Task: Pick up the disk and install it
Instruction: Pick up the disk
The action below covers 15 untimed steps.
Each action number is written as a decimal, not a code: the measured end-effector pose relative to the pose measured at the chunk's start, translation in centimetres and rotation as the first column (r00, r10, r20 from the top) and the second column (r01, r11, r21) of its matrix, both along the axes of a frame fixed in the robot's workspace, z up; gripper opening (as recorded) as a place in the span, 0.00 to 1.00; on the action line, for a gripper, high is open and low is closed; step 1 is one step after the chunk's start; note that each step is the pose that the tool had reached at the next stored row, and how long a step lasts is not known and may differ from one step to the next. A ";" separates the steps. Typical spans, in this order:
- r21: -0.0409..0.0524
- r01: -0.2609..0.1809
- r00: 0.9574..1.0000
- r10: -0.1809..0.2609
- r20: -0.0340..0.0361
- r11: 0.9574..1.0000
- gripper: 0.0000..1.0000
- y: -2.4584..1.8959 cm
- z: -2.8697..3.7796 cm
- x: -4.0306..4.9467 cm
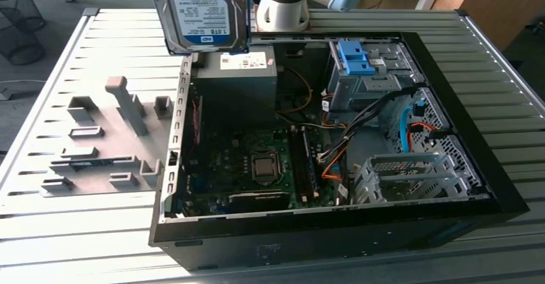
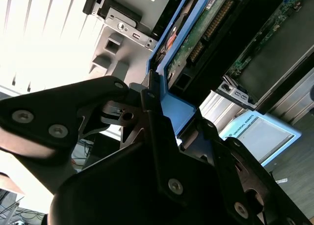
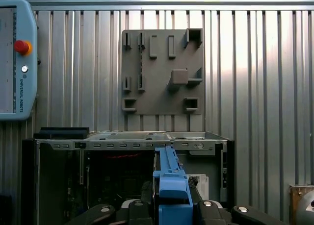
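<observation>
The disk (image 1: 203, 9) hangs upright in the air above the back left corner of the open computer case (image 1: 477, 188), its white-and-blue label facing the exterior camera. In the second wrist view my gripper (image 2: 161, 106) is shut on the disk (image 2: 196, 43), its black fingers clamping the blue rail along one edge, with the green circuit board side showing. In the first wrist view the blue-railed edge of the disk (image 3: 172, 183) stands between the fingers of my gripper (image 3: 171, 208), over the case below.
Inside the case a drive cage with a bright blue bracket (image 1: 356, 57) sits at the back right, next to a dark grey box (image 1: 234, 80). A grey fixture plate (image 1: 102, 143) lies left of the case. A teach pendant (image 3: 17, 58) is held up off the slatted table.
</observation>
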<state>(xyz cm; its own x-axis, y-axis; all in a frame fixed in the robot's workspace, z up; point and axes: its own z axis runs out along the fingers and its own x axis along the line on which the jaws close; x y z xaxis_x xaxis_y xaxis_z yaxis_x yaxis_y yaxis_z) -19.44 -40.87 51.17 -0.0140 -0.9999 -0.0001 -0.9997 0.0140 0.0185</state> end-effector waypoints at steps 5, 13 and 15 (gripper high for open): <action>0.000 0.000 1.000 0.000 0.000 1.000 0.36 0.00 0.00 0.15; 0.000 0.000 1.000 0.000 0.000 1.000 0.36 0.00 0.00 0.41; 0.000 0.000 1.000 0.000 0.000 1.000 0.36 0.00 0.00 0.48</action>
<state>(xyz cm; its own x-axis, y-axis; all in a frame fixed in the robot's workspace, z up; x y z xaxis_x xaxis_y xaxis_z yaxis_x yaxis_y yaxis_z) -18.96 -40.87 51.16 -0.0140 -0.9999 -0.0001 -0.9997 0.0140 0.0185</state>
